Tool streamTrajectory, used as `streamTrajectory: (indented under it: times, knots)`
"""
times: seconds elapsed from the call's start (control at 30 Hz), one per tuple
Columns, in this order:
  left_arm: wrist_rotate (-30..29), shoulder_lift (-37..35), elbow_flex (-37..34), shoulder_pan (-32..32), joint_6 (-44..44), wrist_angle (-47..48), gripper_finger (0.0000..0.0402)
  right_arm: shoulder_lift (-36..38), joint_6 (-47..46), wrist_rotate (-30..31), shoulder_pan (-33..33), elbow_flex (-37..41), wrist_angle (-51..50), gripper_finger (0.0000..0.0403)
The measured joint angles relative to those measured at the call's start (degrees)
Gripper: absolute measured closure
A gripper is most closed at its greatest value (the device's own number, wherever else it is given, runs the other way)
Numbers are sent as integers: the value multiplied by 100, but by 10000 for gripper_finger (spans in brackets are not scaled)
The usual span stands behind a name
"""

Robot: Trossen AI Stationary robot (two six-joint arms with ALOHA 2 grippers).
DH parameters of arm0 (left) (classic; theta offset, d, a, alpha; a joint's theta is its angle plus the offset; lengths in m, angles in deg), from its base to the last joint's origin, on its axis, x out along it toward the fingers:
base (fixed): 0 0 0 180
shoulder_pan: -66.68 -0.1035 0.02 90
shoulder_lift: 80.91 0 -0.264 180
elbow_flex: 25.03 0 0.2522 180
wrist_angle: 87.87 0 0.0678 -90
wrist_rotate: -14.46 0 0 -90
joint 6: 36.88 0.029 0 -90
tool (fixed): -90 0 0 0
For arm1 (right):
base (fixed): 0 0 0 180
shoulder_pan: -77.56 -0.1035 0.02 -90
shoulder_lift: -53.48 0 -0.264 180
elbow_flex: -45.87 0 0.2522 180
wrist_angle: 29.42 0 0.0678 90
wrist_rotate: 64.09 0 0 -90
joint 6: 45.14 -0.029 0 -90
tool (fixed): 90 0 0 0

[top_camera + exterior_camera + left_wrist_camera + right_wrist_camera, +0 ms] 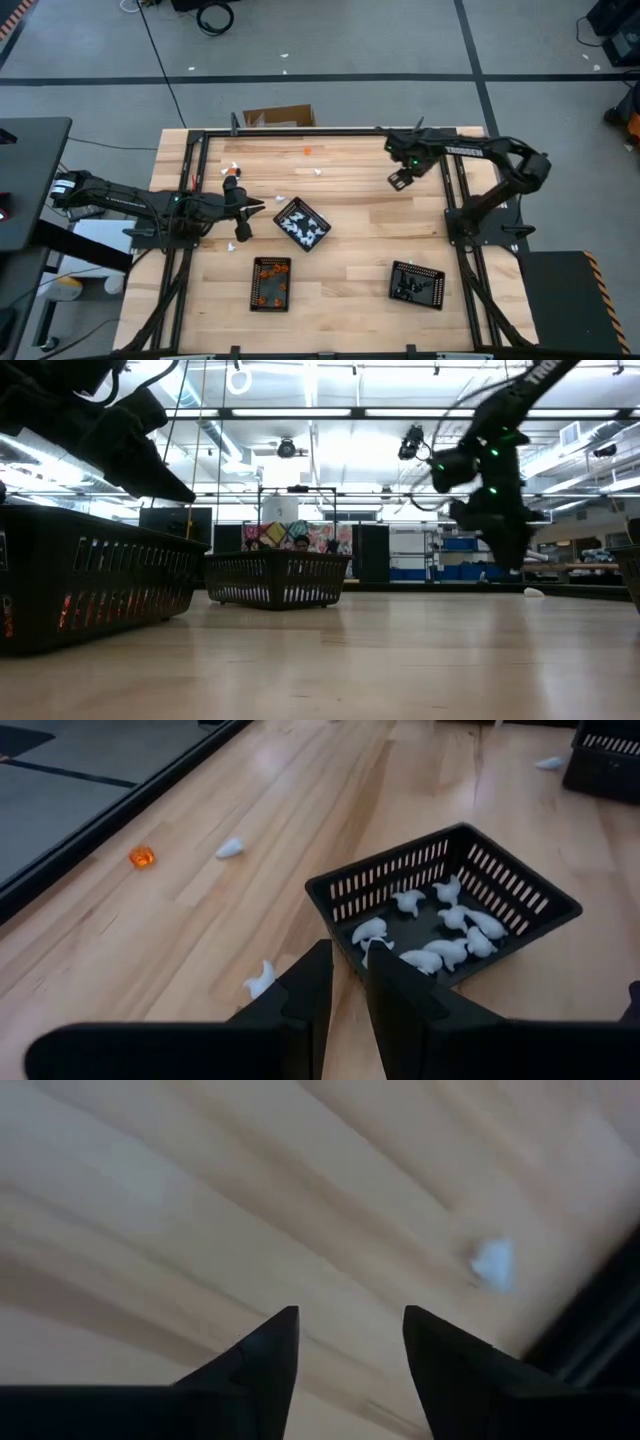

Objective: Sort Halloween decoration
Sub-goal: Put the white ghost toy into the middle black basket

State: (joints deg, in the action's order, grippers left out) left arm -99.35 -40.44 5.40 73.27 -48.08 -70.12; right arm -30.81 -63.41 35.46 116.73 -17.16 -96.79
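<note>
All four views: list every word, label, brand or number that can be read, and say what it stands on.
No text can be read in any view.
Right arm, low view: pale markings near the picture's top edge, too cut off and blurred to read.
Trays, table, cardboard box: no lettering visible.

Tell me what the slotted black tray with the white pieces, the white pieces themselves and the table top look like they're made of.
Black tray: likely moulded plastic, matte, with even slotted walls.
White pieces: probably soft plastic or rubber, smooth and slightly glossy; the exact material is unclear.
Table top: wood, butcher-block style, with visible grain, joined strips and a light sheen.
</note>
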Motion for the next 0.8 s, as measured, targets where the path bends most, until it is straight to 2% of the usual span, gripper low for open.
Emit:
streamTrajectory:
  times: [0.17, 0.33, 0.43, 0.8]
  knots:
    - [0, 0, -1, 0, -25, -3, 326, -48, 21, 6, 652, 174, 33, 184]
    - [0, 0, 0, 0, -105, 6, 326, -480, 309, 0, 1299, 82, 133, 149]
    - [2, 0, 0, 2, -109, 21, 326, -786, 332, -31, 1435, -144, -1, 137]
    - [4, 0, -1, 2, -117, 185, 326, -1554, 332, -36, 1511, -791, -441, 154]
